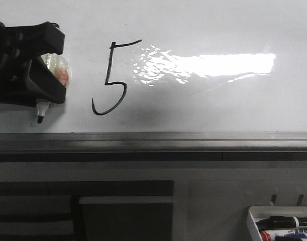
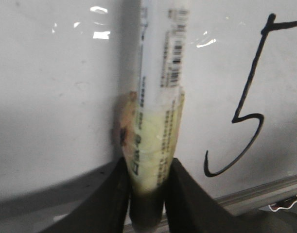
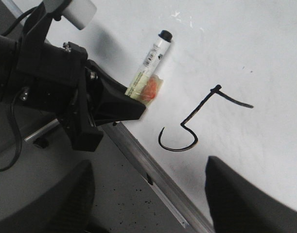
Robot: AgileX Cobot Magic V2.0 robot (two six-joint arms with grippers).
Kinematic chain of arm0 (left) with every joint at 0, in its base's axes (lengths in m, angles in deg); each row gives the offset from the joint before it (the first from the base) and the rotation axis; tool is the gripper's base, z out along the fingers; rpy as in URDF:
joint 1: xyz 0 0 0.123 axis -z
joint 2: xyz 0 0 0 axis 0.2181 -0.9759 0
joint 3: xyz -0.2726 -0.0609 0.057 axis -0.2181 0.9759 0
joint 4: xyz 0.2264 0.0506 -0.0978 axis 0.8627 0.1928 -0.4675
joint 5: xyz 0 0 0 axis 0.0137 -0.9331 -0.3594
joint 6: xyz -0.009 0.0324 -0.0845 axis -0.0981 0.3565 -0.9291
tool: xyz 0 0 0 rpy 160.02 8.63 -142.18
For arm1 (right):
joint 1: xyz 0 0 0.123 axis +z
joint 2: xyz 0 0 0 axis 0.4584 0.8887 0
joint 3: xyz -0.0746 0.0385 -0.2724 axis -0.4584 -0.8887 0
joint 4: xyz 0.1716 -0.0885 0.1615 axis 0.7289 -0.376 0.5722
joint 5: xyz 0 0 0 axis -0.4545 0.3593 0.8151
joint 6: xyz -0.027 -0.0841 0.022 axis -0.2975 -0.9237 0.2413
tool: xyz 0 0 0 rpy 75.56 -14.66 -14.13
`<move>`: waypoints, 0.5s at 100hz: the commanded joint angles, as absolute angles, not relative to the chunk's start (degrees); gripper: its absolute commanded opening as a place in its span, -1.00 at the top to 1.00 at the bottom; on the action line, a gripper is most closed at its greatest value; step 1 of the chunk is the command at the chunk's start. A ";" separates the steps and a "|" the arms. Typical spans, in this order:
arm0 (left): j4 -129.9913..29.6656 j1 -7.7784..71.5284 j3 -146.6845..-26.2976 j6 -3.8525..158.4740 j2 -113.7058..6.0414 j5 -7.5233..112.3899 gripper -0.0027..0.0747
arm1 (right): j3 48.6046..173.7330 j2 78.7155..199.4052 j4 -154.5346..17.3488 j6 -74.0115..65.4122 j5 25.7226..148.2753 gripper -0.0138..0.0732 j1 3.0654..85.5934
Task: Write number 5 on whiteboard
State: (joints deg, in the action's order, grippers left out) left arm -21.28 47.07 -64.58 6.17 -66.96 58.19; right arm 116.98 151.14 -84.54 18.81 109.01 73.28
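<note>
The number 5 [image 1: 109, 63] is drawn in thin black line on the whiteboard [image 1: 218, 30]. My left gripper [image 1: 47, 85] is shut on a white marker [image 1: 41, 108] wrapped in yellowish tape. It holds the marker to the left of the digit, black tip pointing toward the rail. In the left wrist view the marker [image 2: 158, 97] stands between the fingers, with the 5 [image 2: 252, 73] beside it. My right gripper [image 3: 148, 194] is open and empty, over the rail, below the 5 [image 3: 199, 107]. It does not show in the front view.
A grey metal rail [image 1: 193, 143] runs along the whiteboard's lower edge. A small white tray [image 1: 251, 221] with several markers hangs at the lower right. Bright glare [image 1: 218, 65] lies right of the digit. The left gripper covers part of the board's left side.
</note>
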 commanded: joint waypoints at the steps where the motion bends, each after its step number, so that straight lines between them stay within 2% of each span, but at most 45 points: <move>1: -21.95 46.96 -66.33 5.63 -66.11 62.41 0.17 | 118.52 149.45 -85.15 18.21 106.02 -0.30 72.85; 7: -21.95 46.96 -66.33 5.63 -66.11 61.94 0.11 | 118.52 149.45 -85.15 18.21 106.02 -0.30 72.85; 50: -21.46 46.96 -66.33 5.63 -61.22 60.22 0.11 | 118.52 149.45 -85.15 18.32 104.75 -0.30 72.85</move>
